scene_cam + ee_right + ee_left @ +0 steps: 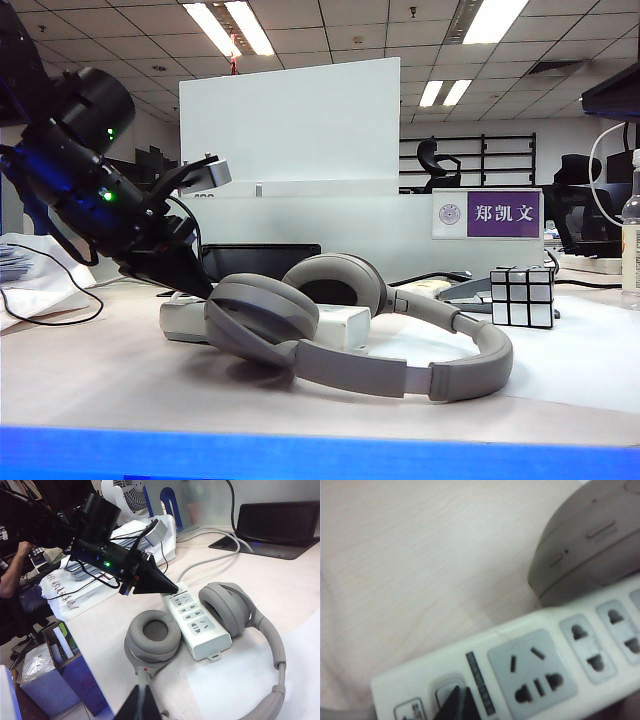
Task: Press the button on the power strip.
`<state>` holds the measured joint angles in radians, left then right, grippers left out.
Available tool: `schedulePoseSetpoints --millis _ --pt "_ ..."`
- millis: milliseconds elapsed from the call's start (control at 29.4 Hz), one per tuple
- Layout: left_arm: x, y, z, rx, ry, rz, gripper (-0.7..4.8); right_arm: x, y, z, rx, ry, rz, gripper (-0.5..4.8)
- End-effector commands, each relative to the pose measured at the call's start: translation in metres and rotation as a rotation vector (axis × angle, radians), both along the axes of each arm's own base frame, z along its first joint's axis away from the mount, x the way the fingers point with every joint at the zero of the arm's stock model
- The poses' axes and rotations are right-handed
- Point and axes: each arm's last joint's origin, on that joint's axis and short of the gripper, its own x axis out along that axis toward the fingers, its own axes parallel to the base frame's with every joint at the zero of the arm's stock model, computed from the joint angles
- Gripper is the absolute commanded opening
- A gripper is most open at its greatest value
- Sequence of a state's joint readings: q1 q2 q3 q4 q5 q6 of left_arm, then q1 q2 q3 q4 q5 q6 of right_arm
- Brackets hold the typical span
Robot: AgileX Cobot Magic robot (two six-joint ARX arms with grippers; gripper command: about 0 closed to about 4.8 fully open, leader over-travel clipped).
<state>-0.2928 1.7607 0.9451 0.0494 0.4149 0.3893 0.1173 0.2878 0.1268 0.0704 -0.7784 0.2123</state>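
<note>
The off-white power strip (530,650) lies flat on the pale wooden table, with its sockets facing up. Its button (442,694) is at the cable end. My left gripper (461,688) is shut, and its black tips rest together on that button. In the exterior view, the left gripper (205,290) slants down onto the strip's left end (185,320). The right wrist view shows the same contact of the left gripper (175,588) with the power strip (197,620). My right gripper (141,686) is shut on nothing and hangs high above the table's near edge.
Grey over-ear headphones (350,335) straddle the strip, one ear cup (152,635) on each side of it. A Rubik's cube (522,297) and a bottle (630,240) stand at the right. A dark laptop (280,525) and the grey cable (210,560) lie behind.
</note>
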Motion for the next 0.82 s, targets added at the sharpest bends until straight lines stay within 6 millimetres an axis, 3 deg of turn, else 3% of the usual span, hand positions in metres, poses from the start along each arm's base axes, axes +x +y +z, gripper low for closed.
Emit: schedulePoseSetpoints --millis 34,477,817 --pt "-0.003 0.001 -0.014 0.030 0.083 0.010 -0.05 0.000 0.000 0.003 0.000 -0.025 -0.002 0.00" --pt "-0.010 0.003 -0.020 0.060 0.180 0.005 -0.05 0.000 0.000 0.003 -0.002 -0.035 -0.020 0.00" --pt "-0.012 0.005 0.006 0.039 0.085 0.009 -0.05 0.001 0.000 0.006 0.002 -0.064 -0.021 0.00"
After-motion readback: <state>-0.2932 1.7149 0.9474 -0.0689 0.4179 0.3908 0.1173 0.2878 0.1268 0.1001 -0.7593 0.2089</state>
